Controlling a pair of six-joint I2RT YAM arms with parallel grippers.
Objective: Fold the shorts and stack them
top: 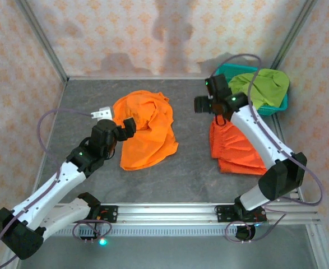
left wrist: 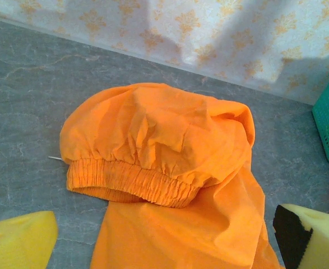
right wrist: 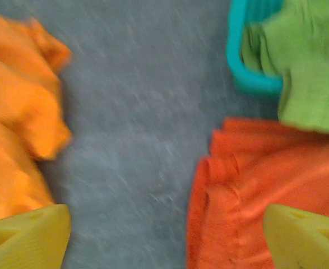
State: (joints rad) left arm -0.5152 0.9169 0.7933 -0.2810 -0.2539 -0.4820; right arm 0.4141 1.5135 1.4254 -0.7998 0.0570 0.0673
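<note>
Loose bright orange shorts point(top: 144, 129) lie crumpled mid-table, elastic waist point(left wrist: 136, 182) facing the left wrist camera. My left gripper point(top: 116, 119) hovers at their left edge, open; its yellow fingertips point(left wrist: 18, 241) are spread wide above the cloth. Folded red-orange shorts point(top: 237, 148) lie flat at the right. Lime-green shorts point(top: 262, 87) hang out of the teal basket point(top: 223, 70). My right gripper point(top: 209, 112) is above the folded pair's far left corner, open and holding nothing. Its blurred wrist view has bare table between the fingertips point(right wrist: 27, 238), the red-orange shorts point(right wrist: 265, 185) at right and the green ones point(right wrist: 310, 67) above.
The teal mesh basket point(right wrist: 248, 78) stands in the back right corner against the patterned walls. A strip of grey table point(top: 192, 145) runs between the two orange garments. The arm bases and rail point(top: 170, 213) line the near edge.
</note>
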